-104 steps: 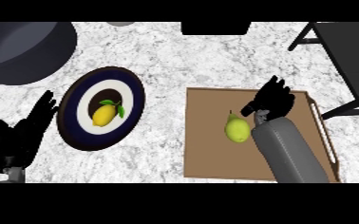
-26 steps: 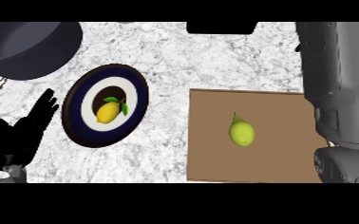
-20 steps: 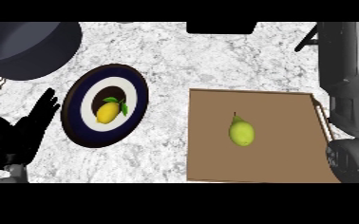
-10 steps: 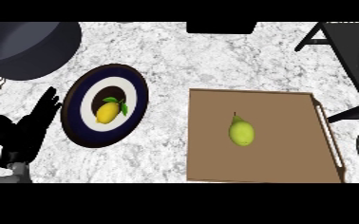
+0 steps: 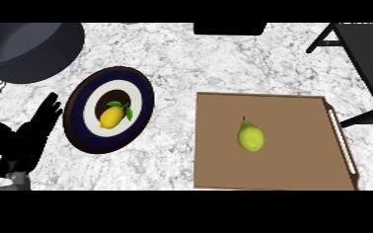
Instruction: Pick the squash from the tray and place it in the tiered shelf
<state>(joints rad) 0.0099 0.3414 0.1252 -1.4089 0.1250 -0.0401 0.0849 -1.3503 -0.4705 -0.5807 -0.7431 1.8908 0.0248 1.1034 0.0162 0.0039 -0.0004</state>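
**Squash lying on tray, left hand resting open**

The squash [image 5: 250, 135] lay on the brown tray [image 5: 291, 165], roughly in its middle, stem end pointing far. It was yellow-green and pear-shaped, and nothing touched it. The tray sat on the right, near part of the white marbled bench [image 5: 175, 59], with a pale handle along its right side.

The tiered shelf [image 5: 357, 39] showed only in part at the far right corner: a black frame with slanted legs, just beyond the tray's far right corner. The squash was well apart from it.

The left hand [image 5: 29, 138] rested at the near left edge. Its fingers were straight, slightly apart and pointing far, and they held nothing. It sat just beside the left rim of a plate [image 5: 76, 128].

The plate was dark with a white ring and lay left of the tray, apart from it. A lemon [image 5: 111, 117] with green leaves lay on its centre. A dark round pan [image 5: 36, 49] filled the far left corner. A black block [image 5: 229, 28] sat at the far edge, centre.
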